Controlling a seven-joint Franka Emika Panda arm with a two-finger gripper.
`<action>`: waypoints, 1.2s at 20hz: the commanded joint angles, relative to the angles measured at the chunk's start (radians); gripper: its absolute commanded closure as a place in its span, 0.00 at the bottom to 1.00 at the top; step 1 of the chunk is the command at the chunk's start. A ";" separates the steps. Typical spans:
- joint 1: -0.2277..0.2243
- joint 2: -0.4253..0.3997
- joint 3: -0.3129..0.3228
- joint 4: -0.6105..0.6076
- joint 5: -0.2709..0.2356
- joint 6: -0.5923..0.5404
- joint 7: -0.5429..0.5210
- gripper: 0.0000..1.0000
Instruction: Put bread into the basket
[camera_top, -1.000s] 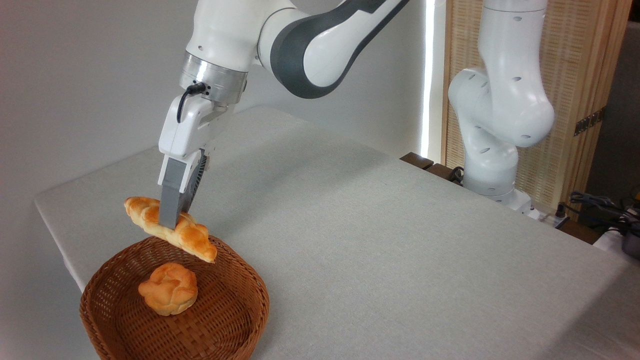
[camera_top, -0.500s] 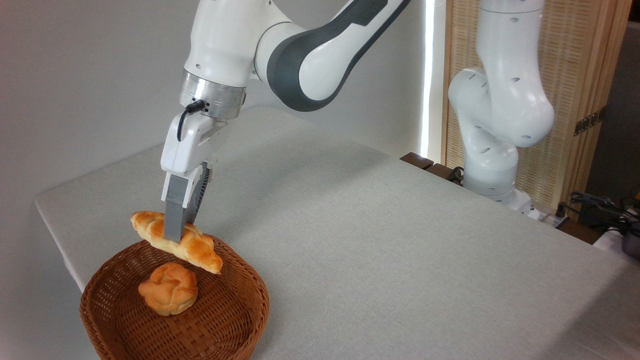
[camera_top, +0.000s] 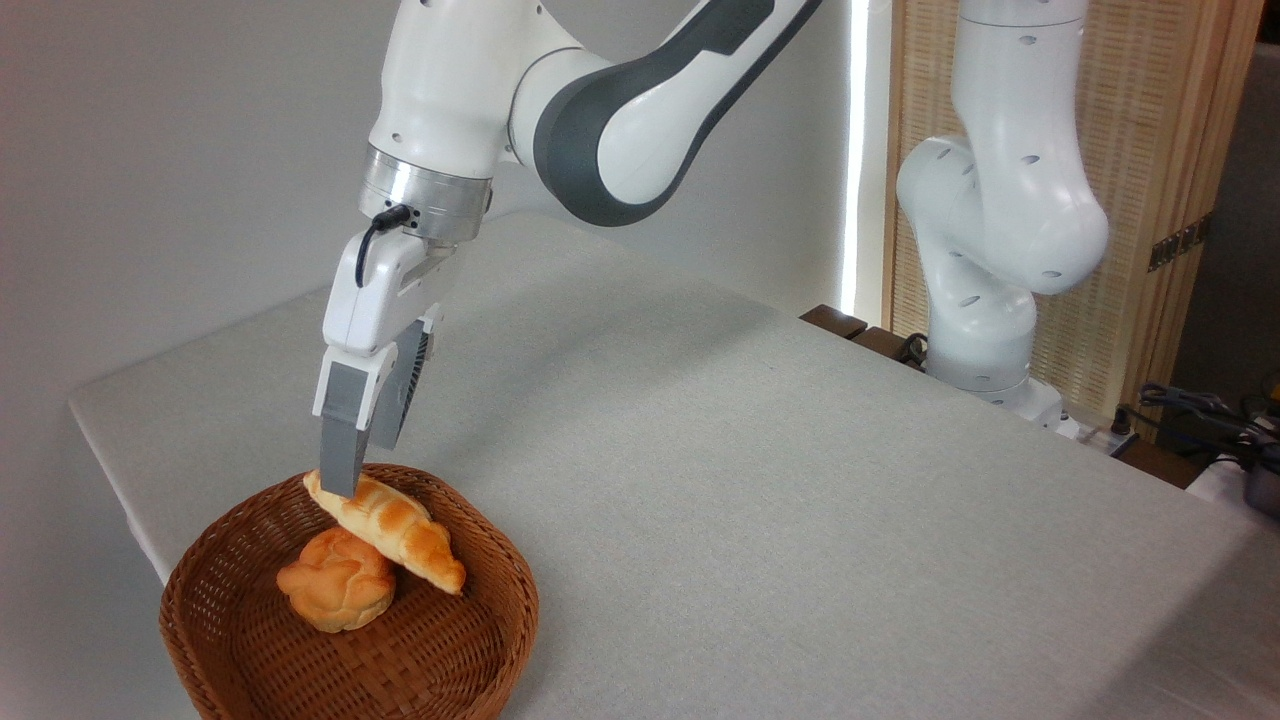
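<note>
Two baked goods sit within the basket (camera_top: 450, 640) — the bread (camera_top: 392, 527) lies slanted, its pointed end low toward the right and its upper end near the far rim, leaning against the round bun (camera_top: 336, 579) beside it. The gripper (camera_top: 352, 470) hangs directly over the loaf's upper end; its grey fingers (camera_top: 341, 450) stand spread apart, the near one overlapping the loaf's tip, so whether it touches cannot be told, and the loaf seems to rest on bun and wicker rather than in any grasp. A pale grey table (camera_top: 760, 480) carries the basket at its near left corner, otherwise bare. Behind are a plain wall, a bamboo screen (camera_top: 1150, 180) and the arm's white base (camera_top: 985, 300) at the far edge, with cables (camera_top: 1190, 410) at right.
</note>
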 joint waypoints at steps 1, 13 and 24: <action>-0.004 -0.027 0.007 0.005 -0.003 -0.025 -0.013 0.00; -0.003 -0.069 0.008 0.072 0.000 -0.323 -0.586 0.00; 0.002 -0.082 0.102 0.204 -0.012 -0.659 -0.844 0.00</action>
